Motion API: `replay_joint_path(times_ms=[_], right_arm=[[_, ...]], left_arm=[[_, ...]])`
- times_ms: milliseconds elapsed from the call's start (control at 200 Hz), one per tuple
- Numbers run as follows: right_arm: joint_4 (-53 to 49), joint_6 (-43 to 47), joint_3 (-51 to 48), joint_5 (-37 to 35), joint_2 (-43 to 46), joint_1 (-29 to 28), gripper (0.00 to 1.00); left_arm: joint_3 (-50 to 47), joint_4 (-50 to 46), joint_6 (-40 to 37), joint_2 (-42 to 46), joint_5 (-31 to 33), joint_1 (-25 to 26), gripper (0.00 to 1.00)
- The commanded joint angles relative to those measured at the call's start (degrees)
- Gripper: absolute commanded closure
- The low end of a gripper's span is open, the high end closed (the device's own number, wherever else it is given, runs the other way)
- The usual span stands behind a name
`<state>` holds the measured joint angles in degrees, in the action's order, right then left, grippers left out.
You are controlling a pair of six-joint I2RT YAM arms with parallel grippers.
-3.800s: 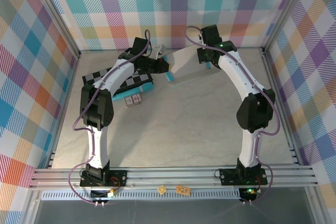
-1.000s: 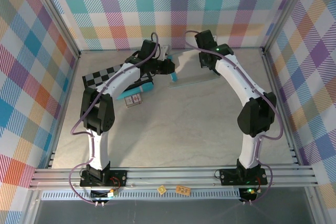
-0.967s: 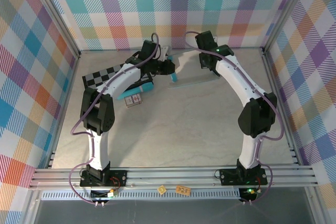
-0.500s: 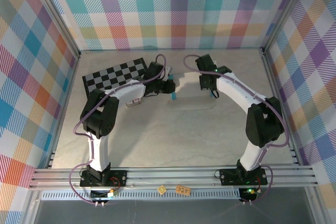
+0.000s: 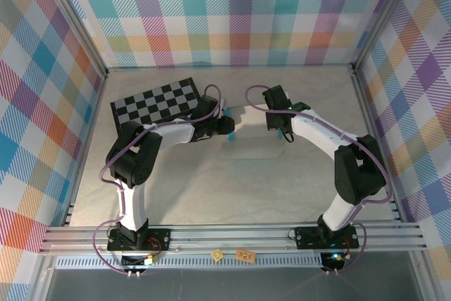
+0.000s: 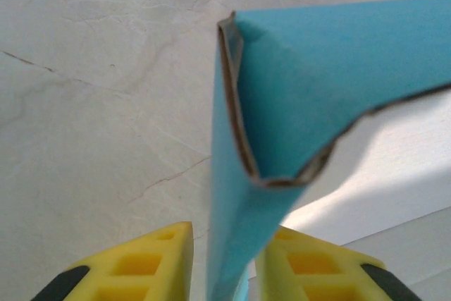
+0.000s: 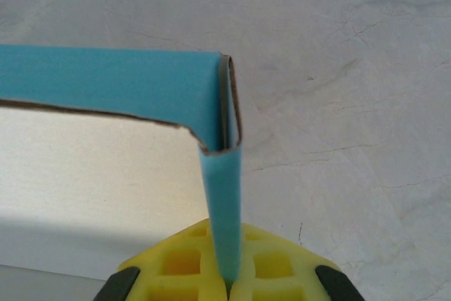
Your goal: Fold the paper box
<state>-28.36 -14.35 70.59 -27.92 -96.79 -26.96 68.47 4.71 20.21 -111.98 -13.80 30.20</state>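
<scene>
Paper box (image 5: 257, 132) of thin turquoise card, whitish inner face up, lying open near the right end of the checkered board (image 5: 155, 99). Flaps at both ends raised upright, each bent round a corner, brown cut edges showing.

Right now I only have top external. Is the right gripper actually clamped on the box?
Observer: Yes. In the right wrist view the right gripper is shut on an upright blue wall of the box, just below a folded corner.
Operator: And the left?
Observer: The left gripper straddles a wall at another corner with its jaws open. The table shows between one finger and the wall.
Operator: Corners creased?
Observer: Both look doubled over, with the cut edge showing.
</scene>
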Motion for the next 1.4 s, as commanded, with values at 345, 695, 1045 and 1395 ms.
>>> replay_joint_path(times_ms=[345,695,1045,1395], right_arm=[[-2.5,0.4,4.4,-1.1,-3.8,0.2,1.00],[-5.7,0.3,8.2,-3.0,-5.9,-0.6,1.00],[-8.4,-1.7,11.1,-5.4,-7.8,-1.4,1.00],[-10.3,-2.2,11.5,-2.0,-5.8,-1.9,1.00]], left_arm=[[-1.0,4.0,0.9,1.3,-5.1,-3.8,0.95],[4.6,-8.8,-1.0,-1.9,11.0,0.7,1.00],[10.4,-19.0,2.2,-2.8,20.5,3.3,1.00],[6.4,-27.7,10.7,3.2,20.4,4.9,1.00]])
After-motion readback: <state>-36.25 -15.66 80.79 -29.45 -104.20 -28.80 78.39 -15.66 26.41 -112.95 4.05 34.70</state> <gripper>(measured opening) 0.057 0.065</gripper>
